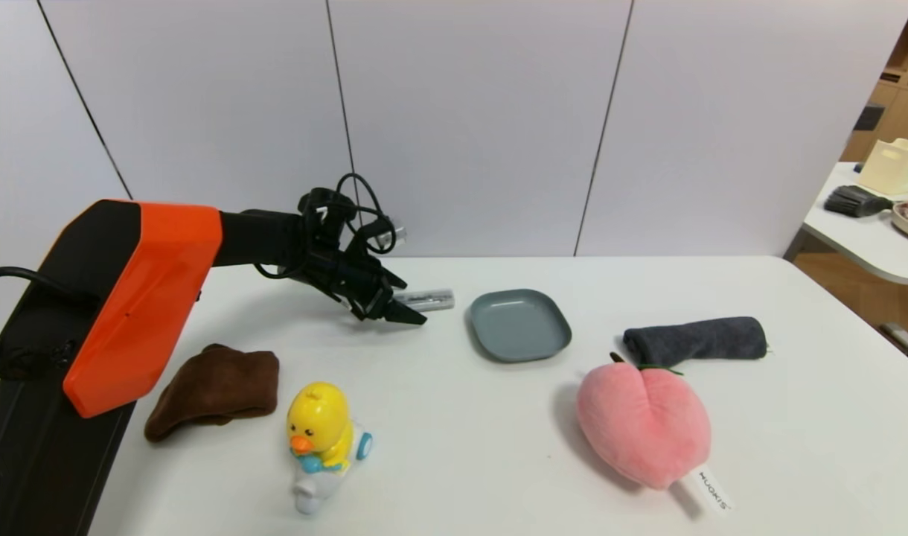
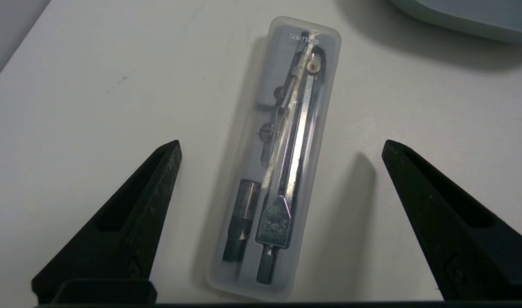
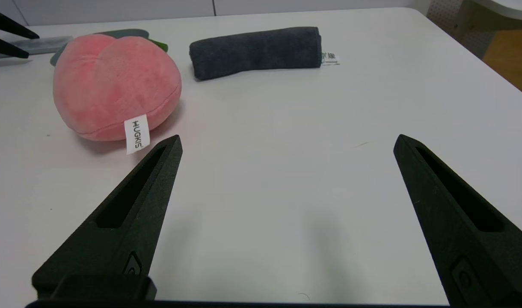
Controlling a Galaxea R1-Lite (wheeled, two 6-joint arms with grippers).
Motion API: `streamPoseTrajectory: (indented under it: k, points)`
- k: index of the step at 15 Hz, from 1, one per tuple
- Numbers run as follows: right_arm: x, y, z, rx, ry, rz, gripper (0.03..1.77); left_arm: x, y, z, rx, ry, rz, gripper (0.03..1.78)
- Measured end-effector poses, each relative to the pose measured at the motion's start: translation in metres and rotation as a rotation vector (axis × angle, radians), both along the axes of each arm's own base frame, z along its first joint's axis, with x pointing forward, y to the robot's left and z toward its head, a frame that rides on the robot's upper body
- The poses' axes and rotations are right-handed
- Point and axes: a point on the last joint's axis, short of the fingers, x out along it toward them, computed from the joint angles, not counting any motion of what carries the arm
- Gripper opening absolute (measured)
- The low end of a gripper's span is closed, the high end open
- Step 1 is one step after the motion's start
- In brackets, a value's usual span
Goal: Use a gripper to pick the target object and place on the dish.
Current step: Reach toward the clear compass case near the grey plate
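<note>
Left gripper [image 1: 394, 307], jaws wide apart, hangs over the case [image 2: 278, 158] mid-frame, just left of the dish [image 1: 519, 325]; slick thin plastic could squirt out sideways if pinched off-centre

Orange shell [image 1: 145, 298] caps the black left arm, black cables [image 1: 353, 216] loop at its wrist, and tapered black fingers [image 2: 128, 222] carry recessed slots.

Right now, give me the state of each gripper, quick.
Left gripper: open, empty, fingers either side of the clear case on the table, not touching it.
Right gripper: open, empty, parked over bare table.
</note>
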Motion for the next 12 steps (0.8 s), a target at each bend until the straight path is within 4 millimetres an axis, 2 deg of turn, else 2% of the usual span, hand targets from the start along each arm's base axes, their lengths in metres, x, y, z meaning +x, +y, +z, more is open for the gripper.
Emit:
streamPoseTrajectory:
  k: [12]
  points:
    - [0.0, 0.0, -0.0001, 0.0, 0.001, 0.0, 1.71, -0.0001, 0.0001, -0.0019, 0.018, -0.006, 0.005, 1.69]
